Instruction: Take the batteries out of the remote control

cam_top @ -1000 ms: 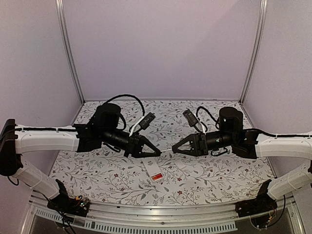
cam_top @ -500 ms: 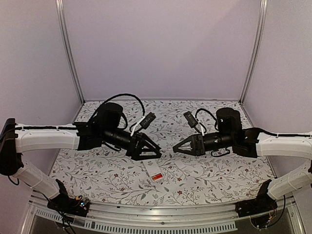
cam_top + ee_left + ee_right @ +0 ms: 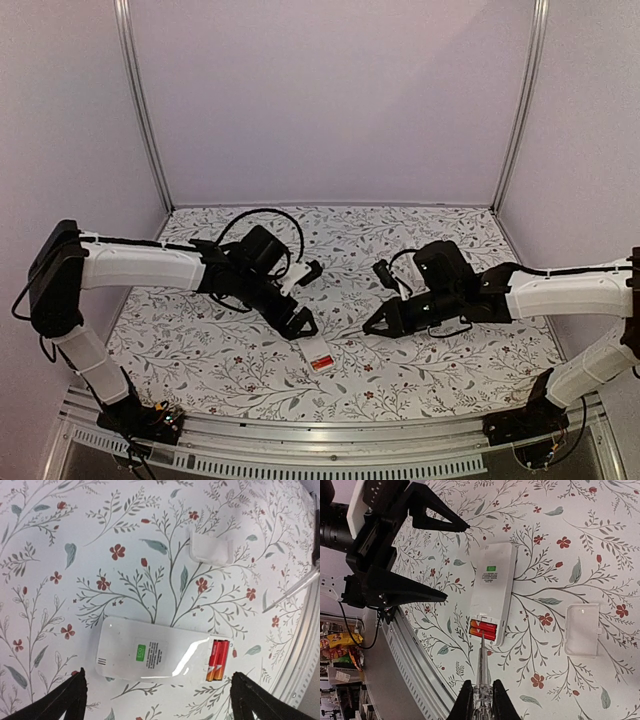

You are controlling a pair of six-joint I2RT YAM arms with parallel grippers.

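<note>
Left wrist: batteries (image 3: pixel 218 659) in remote (image 3: pixel 150 652), just beyond wide-spread left fingers (image 3: pixel 65 705)

A thin clear stick (image 3: pixel 481 665) points over the flowered tablecloth (image 3: pixel 560 570).

Our left gripper (image 3: pixel 300 325), pinched shut a second ago, now stands wide and has dropped from mid-air to just above the remote (image 3: pixel 318 352). Our right gripper (image 3: pixel 481 700) has sunk lower too and has closed tight on the thin clear rod (image 3: pixel 481 665), which now points toward the batteries (image 3: pixel 483 629).
</note>
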